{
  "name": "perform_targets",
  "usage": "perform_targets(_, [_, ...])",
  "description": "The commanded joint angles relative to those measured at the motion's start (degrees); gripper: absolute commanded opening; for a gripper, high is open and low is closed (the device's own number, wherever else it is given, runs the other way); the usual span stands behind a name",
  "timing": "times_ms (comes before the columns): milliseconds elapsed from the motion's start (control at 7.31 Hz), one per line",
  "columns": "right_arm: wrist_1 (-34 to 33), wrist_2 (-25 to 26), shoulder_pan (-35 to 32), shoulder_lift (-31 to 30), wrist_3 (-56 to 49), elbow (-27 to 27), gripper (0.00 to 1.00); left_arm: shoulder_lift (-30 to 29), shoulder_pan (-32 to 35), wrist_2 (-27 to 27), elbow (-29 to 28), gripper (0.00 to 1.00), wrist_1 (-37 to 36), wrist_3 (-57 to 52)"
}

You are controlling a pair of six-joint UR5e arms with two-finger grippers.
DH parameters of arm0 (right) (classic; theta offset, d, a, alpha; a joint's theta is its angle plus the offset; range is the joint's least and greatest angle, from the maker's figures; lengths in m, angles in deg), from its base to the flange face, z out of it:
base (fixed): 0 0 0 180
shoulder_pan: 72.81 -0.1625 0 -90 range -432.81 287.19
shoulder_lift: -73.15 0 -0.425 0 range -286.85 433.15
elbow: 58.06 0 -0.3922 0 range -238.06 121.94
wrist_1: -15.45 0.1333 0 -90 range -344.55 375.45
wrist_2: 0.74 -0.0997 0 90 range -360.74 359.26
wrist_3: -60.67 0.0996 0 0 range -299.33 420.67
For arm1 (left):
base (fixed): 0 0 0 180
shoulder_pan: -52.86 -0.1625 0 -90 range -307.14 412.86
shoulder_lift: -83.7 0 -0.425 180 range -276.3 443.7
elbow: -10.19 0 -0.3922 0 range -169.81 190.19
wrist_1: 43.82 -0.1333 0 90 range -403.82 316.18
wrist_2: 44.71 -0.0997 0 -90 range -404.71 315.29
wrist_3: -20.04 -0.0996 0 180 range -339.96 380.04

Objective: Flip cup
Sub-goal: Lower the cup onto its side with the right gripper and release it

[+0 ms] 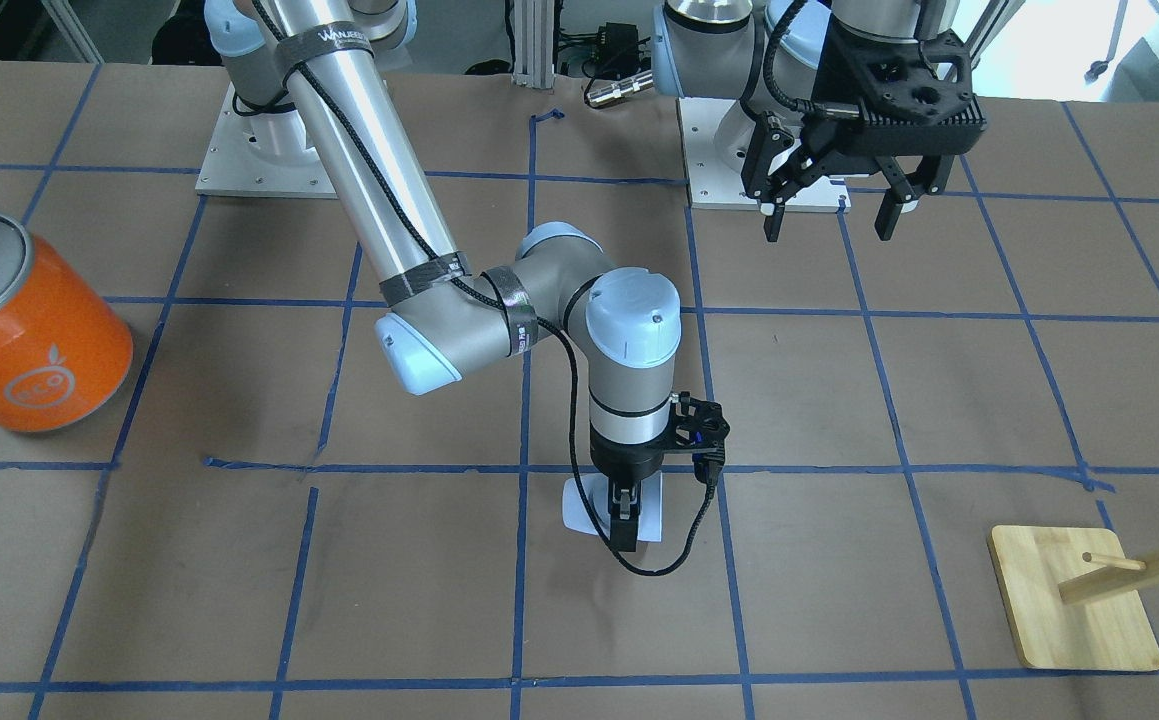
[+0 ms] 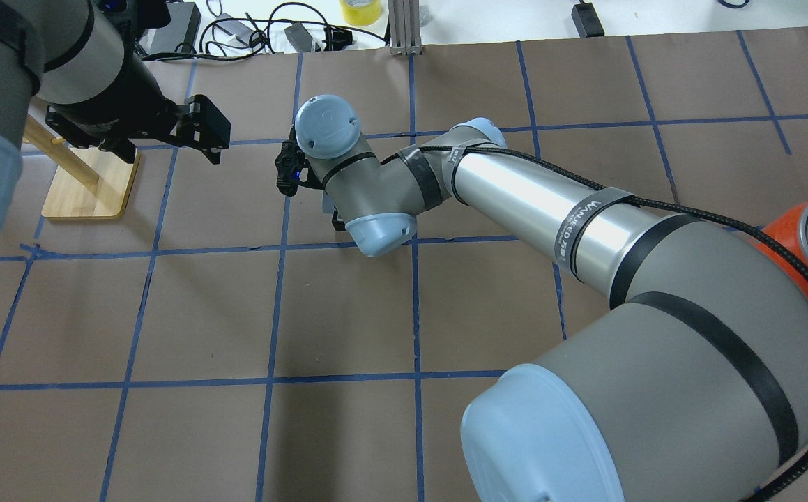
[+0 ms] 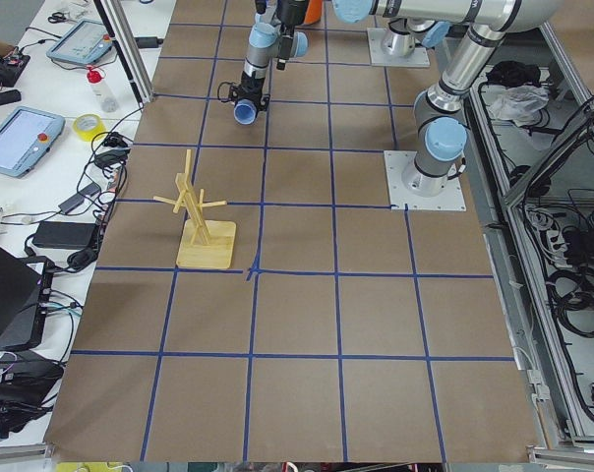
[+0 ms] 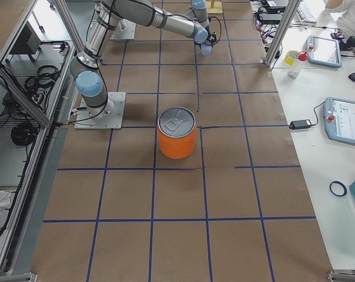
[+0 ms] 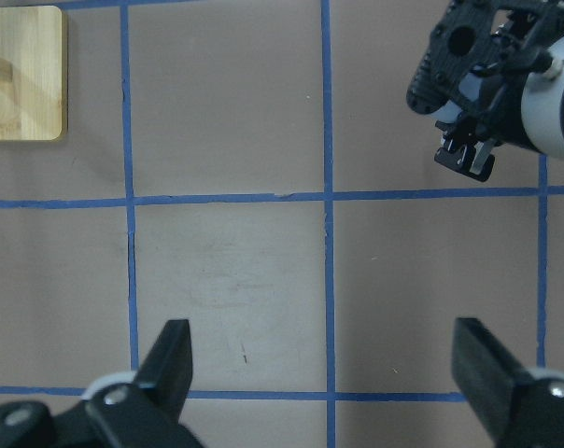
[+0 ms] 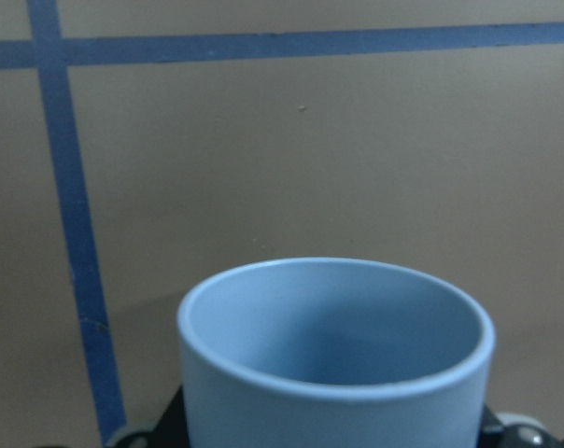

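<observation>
Between the right gripper's (image 1: 625, 517) closed fingers sits the pale blue cup (image 6: 336, 359), its base hidden by the wrist; the left gripper (image 5: 324, 373) hangs spread wide, holding nothing.

You are looking at a table (image 1: 939, 400) covered in brown paper, with blue tape (image 1: 869, 314) running across it in a grid of squares. An orange can (image 1: 24, 325) with a silver lid is standing on it near one end. A wooden rack (image 3: 201, 221) on a flat square base is sitting toward the other end. The two arm base plates (image 1: 259, 160) are resting on the table's edge.
</observation>
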Motion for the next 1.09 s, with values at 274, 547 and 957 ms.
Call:
perform_targets(274, [0.84,-0.03,-1.24,-0.13,-1.32,0.95,0.68,0.09,0.0,0.04,0.0,1.0,0.0,0.0])
perform_targets(547, [1.45,0.06,-1.16,-0.74,-1.23,0.95,1.0,0.09,0.0,0.04,0.0,1.0,0.0,0.0])
perform_targets(957, [3.47,0.5,-0.98,-3.35,-0.36,0.77,1.0,0.09,0.0,0.04,0.0,1.0,0.0,0.0])
